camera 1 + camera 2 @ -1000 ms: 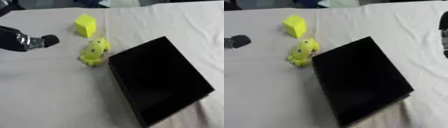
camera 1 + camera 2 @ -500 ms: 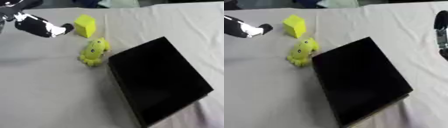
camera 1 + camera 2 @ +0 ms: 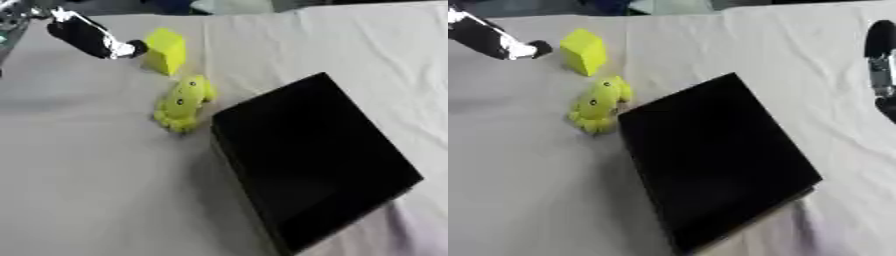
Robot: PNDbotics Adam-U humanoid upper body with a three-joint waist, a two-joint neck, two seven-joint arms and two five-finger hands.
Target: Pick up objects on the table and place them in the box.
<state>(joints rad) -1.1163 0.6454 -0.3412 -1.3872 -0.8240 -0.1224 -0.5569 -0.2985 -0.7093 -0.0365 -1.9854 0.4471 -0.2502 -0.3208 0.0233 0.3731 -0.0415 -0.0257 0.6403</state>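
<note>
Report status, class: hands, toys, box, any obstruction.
Left hand beside yellow block, holding nothing, fingers unclear. Right hand at right edge, idle. Yellow-green frog toy against black box, outside it. Path to block unobstructed.

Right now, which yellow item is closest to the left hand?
The yellow block, right beside the left hand. The yellow-green toy lies farther off, against the black box.

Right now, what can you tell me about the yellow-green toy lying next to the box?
The yellow-green toy looks like a soft, rounded figure with dark dots along its body and small stubby lobes at its lower end. It lies on the white cloth, tilted, just left of the black box near its corner; whether they touch is unclear. Nothing holds it.
</note>
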